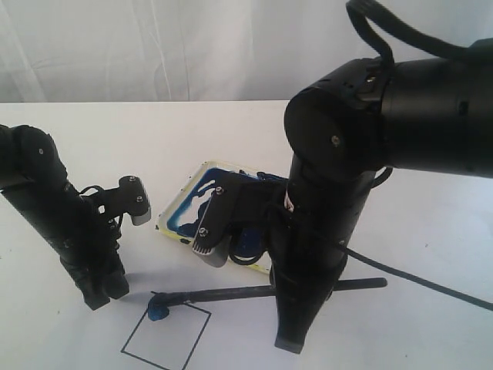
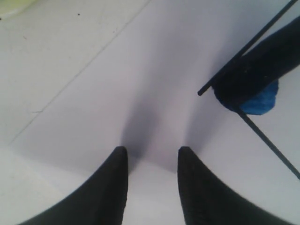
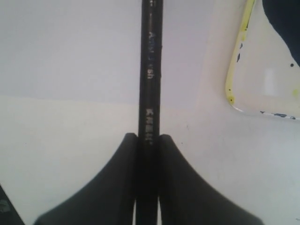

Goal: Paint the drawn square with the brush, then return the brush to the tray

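Note:
The brush (image 1: 231,292) is a long thin black stick lying nearly level, and my right gripper (image 1: 290,339) is shut on its handle. In the right wrist view the brush (image 3: 151,70) runs straight out between the closed fingers of that gripper (image 3: 148,137). Its blue-stained tip rests on the top corner of the drawn square (image 1: 166,337), where a small blue blob shows. The rest of the square is plain white. My left gripper (image 1: 104,297) hangs open just left of that corner, with nothing between its fingers. Its wrist view shows the brush tip (image 2: 253,79), the blue smear and the square's thin lines (image 2: 272,143) beyond that gripper (image 2: 151,152).
The white tray (image 1: 179,202), yellowish at the rim and smeared dark blue, lies behind the brush, partly hidden by my right wrist. Its corner (image 3: 232,79) shows in the right wrist view. A black cable (image 1: 431,285) trails across the table at the right.

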